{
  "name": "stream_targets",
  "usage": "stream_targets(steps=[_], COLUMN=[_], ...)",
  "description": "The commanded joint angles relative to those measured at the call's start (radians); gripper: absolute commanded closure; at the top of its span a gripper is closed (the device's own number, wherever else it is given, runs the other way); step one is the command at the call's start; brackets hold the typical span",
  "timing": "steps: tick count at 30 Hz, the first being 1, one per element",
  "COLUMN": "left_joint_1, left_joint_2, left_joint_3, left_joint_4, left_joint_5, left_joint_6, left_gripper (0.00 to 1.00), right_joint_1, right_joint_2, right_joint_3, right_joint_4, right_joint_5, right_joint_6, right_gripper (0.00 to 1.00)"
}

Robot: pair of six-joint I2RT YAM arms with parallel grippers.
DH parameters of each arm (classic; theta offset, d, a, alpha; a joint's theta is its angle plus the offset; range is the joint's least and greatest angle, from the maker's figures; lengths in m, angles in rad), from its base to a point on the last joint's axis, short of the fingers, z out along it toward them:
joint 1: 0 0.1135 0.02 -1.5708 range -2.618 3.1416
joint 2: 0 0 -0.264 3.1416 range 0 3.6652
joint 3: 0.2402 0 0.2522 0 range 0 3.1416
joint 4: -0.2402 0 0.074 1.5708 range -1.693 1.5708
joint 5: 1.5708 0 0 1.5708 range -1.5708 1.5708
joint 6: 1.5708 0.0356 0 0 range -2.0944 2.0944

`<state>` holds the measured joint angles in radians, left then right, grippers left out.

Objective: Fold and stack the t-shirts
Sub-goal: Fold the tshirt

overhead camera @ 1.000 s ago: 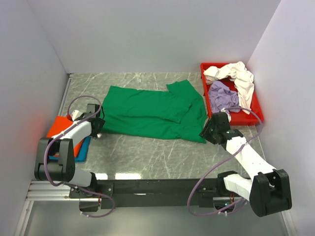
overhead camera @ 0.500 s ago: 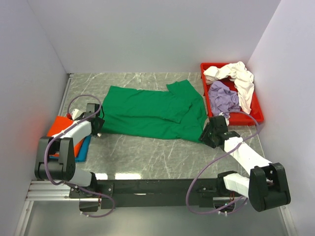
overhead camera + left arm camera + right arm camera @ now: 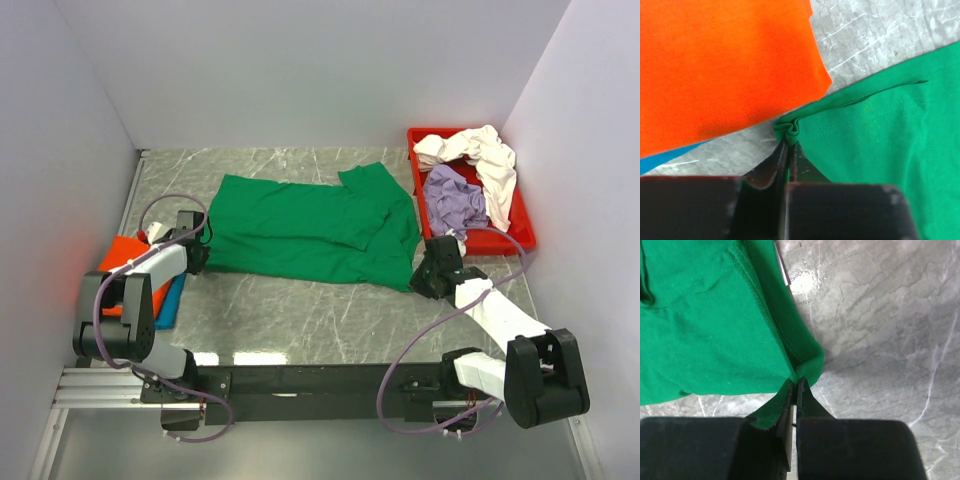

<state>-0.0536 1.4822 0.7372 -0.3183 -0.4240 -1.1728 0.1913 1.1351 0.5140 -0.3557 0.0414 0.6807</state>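
Note:
A bright green t-shirt (image 3: 310, 228) lies spread across the marble table. My left gripper (image 3: 197, 260) is shut on its near left corner (image 3: 788, 131), the cloth bunched between the jaws. My right gripper (image 3: 422, 281) is shut on the near right corner (image 3: 805, 371) of the same shirt. A folded orange t-shirt (image 3: 128, 262) (image 3: 715, 65) lies on a teal one (image 3: 172, 300) (image 3: 670, 156) at the left edge, just beside the left gripper. A cream-white t-shirt (image 3: 480, 155) and a lavender one (image 3: 452, 198) lie crumpled in the red tray (image 3: 500, 240).
The red tray stands at the back right, close behind my right arm. White walls close the table on the left, back and right. Grey marble (image 3: 300, 315) shows between the green shirt and the arm bases.
Both grippers were open at the shirt's near corners and have now shut on them. The right gripper moved slightly down toward its corner.

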Motion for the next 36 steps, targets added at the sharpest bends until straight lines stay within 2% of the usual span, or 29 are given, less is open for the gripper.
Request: stream_targets(steps=[1,15,21,28,29,33,34,36], left_joint_1=[0.009,0.051,0.051,0.051,0.051,0.051,0.051,0.049], left_joint_2=[-0.005,-0.157,-0.212,-0.332,-0.344,-0.391,-0.407,-0.422], left_joint_3=[0.030,0.028,-0.028,-0.133,-0.143,-0.203,-0.208,-0.208], left_joint_4=[0.007,-0.079,-0.100,-0.131,-0.140,-0.142,-0.152,-0.165], left_joint_5=[-0.022,-0.007,0.021,0.028,0.028,0.045,0.041,0.036], left_joint_6=[0.009,-0.010,-0.030,-0.070,-0.080,-0.094,-0.096,-0.094], left_gripper=[0.99,0.99,0.99,0.99,0.99,0.99,0.99,0.91], right_joint_1=[-0.013,-0.085,-0.108,-0.121,-0.122,-0.122,-0.121,-0.122], right_joint_2=[-0.001,-0.280,-0.379,-0.543,-0.563,-0.675,-0.692,-0.738], right_joint_3=[0.006,0.078,0.060,-0.035,-0.042,-0.058,-0.054,-0.040], right_joint_4=[0.006,-0.239,-0.318,-0.416,-0.445,-0.522,-0.537,-0.575], right_joint_5=[0.031,0.138,0.020,-0.066,-0.070,-0.063,-0.063,-0.057], right_joint_6=[0.003,0.055,0.112,0.201,0.216,0.241,0.243,0.234], right_gripper=[1.00,1.00,1.00,1.00,0.97,0.73,0.61,0.47])
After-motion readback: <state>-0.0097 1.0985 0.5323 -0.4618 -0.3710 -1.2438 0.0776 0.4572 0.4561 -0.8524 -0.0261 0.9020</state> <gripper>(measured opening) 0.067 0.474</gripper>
